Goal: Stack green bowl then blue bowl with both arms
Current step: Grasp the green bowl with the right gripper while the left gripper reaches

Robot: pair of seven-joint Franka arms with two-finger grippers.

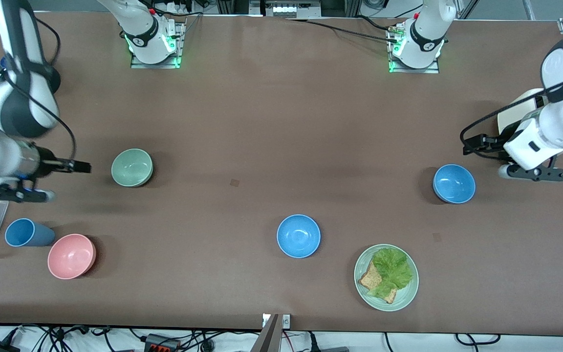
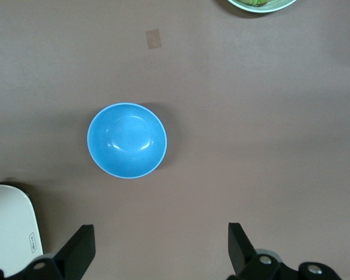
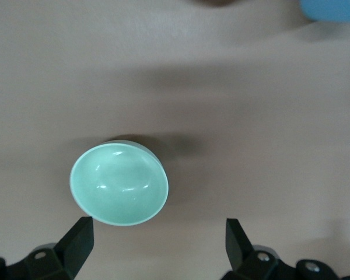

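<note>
Fingers of both grippers stand apart and empty: right gripper (image 3: 157, 242) near the green bowl (image 1: 132, 167), left gripper (image 2: 161, 248) probably beside the blue bowl (image 1: 454, 183). Nothing stacked yet.

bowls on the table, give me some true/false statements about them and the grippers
1. The green bowl is already stacked in a blue bowl. False: it sits alone on the table.
2. The left gripper is open with nothing in it. True.
3. The right gripper is shut on the green bowl. False: it is open, and the bowl is free.
4. Two blue bowls are out, one near the left gripper and one nearer the front camera. True.
5. The pink bowl holds lettuce. False: it is empty.
</note>
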